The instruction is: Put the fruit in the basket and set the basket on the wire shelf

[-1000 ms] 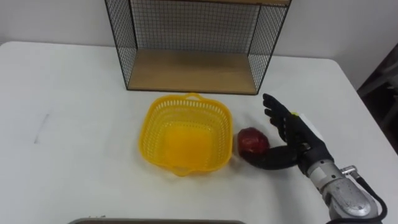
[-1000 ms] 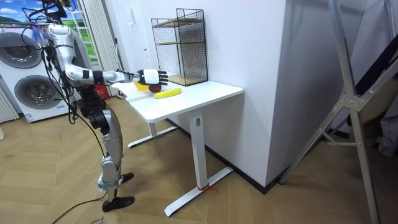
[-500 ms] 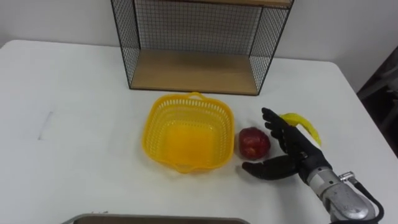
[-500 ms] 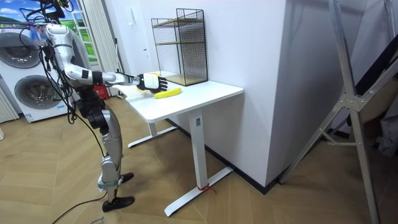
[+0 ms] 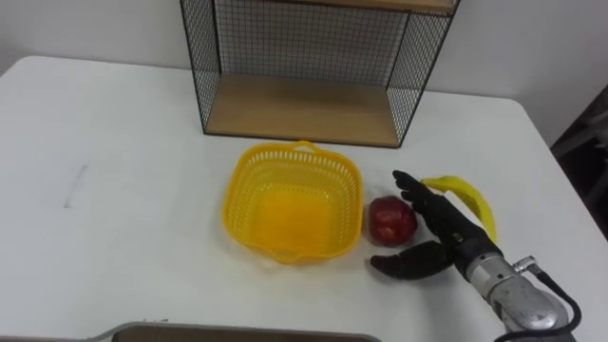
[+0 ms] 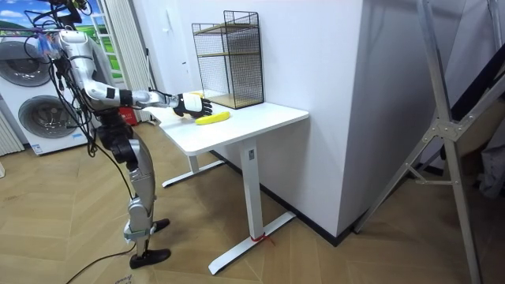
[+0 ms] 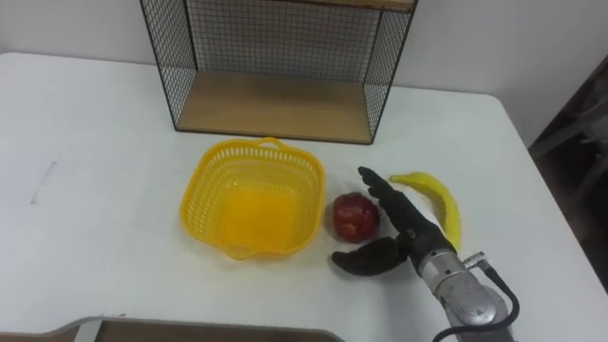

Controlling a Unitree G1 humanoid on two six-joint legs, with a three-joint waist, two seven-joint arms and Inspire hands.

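An empty yellow plastic basket (image 5: 293, 201) (image 7: 252, 197) sits on the white table (image 5: 114, 190), in front of the wire shelf (image 5: 313, 66) with its wooden board. A dark red apple (image 5: 390, 219) (image 7: 353, 216) lies just right of the basket. My right hand (image 5: 432, 233) (image 7: 397, 236) is open beside the apple on its right, fingers stretched above it and thumb below, not closed on it. A yellow banana (image 5: 465, 198) (image 7: 430, 199) lies behind the hand. In the room view I stand at the table's end with the right hand (image 6: 189, 103) reaching over it.
The wire shelf (image 7: 275, 62) stands at the back of the table with its lower board free. The table's right edge (image 5: 570, 209) is near the banana. A grey edge (image 5: 237, 332) runs along the bottom of the eye views.
The right hand has lowered and turned a little beside the apple, uncovering the banana behind it. The whole picture has shifted slightly as the camera moved.
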